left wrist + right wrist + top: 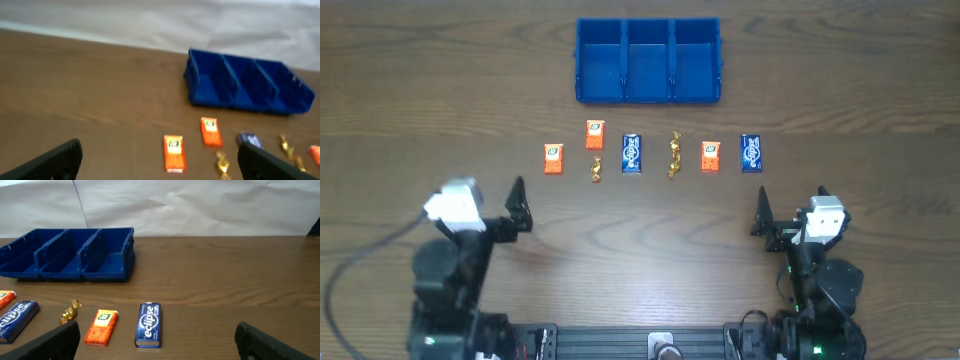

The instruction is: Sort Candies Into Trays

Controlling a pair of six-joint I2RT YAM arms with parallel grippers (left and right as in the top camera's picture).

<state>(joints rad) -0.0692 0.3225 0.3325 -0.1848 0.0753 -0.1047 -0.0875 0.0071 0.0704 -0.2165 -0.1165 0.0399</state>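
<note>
A blue tray (pixel 648 97) with three empty compartments stands at the far middle of the table. In front of it lies a loose row of candies: orange packs (pixel 553 158) (pixel 594 134) (pixel 710 156), blue packs (pixel 632 153) (pixel 752 153) and gold-wrapped sweets (pixel 596 170) (pixel 674 155). My left gripper (pixel 519 206) hangs open near the front left, short of the row. The left wrist view shows the nearest orange pack (pixel 174 152) just beyond its fingers (pixel 55 160). My right gripper (pixel 761 211) is open at the front right, facing a blue pack (pixel 148 324) and an orange pack (pixel 102 326).
The wooden table (pixel 440 90) stretches bare to both sides of the tray. A cable (pixel 350 265) trails from the left arm's wrist. A white backdrop (pixel 200 205) closes off the far edge of the table.
</note>
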